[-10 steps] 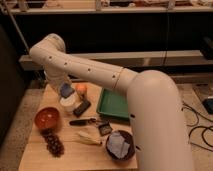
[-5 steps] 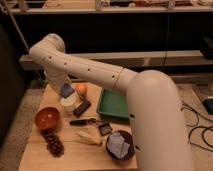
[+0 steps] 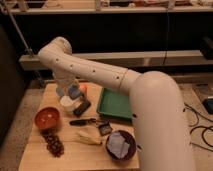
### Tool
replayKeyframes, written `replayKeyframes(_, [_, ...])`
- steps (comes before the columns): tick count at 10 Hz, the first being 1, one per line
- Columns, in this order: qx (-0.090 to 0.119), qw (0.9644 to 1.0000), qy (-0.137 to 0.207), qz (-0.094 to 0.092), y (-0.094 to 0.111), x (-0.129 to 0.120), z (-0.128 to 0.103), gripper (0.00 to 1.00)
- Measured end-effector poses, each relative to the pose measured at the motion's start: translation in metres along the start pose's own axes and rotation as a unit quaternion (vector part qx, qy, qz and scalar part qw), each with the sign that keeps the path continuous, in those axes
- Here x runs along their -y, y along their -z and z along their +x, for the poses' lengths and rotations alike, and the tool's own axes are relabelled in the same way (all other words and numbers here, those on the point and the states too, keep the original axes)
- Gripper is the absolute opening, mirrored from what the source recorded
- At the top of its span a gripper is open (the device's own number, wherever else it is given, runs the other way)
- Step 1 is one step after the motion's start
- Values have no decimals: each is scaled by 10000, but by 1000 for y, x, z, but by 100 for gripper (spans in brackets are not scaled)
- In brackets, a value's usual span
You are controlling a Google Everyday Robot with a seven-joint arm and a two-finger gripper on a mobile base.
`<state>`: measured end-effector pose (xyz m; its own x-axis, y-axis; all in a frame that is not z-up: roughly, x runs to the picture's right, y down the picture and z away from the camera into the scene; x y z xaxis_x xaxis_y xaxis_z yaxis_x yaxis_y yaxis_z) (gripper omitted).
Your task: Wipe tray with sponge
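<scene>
The green tray [image 3: 116, 104] lies on the wooden table [image 3: 35, 155], right of centre. My gripper [image 3: 70, 94] hangs at the end of the white arm [image 3: 95, 75], over the table's far left part and left of the tray. A bluish block that looks like the sponge [image 3: 74, 91] is right at the gripper, above a white cup [image 3: 66, 103]. I cannot tell whether the gripper holds the block.
An orange [image 3: 83, 87] and a black block [image 3: 81, 108] lie between gripper and tray. A red bowl [image 3: 46, 118], grapes [image 3: 54, 144], a black tool [image 3: 84, 121], a yellow item [image 3: 90, 138] and a dark bowl with cloth [image 3: 120, 145] fill the front.
</scene>
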<state>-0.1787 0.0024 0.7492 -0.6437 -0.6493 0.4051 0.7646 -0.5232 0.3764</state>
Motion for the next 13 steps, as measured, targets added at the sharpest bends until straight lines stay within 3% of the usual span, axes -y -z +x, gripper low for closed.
replayKeyframes(3, [75, 9992, -395, -15, -13, -21, -25, 21])
replayKeyframes(7, [77, 9949, -1003, 54, -29, -46, -60, 21])
replayKeyframes(9, [-16, 9879, -1544, 163, -41, -62, -88, 21])
replayKeyframes(10, [-83, 9820, -1874, 224, -48, -77, -108, 21])
replayKeyframes(11, [-298, 9606, -2735, 397, -63, -121, -169, 21])
replayKeyframes(12, [-332, 9576, -2831, 420, -65, -127, -177, 21])
replayKeyframes(13, [-342, 9569, -2851, 426, -65, -127, -178, 21])
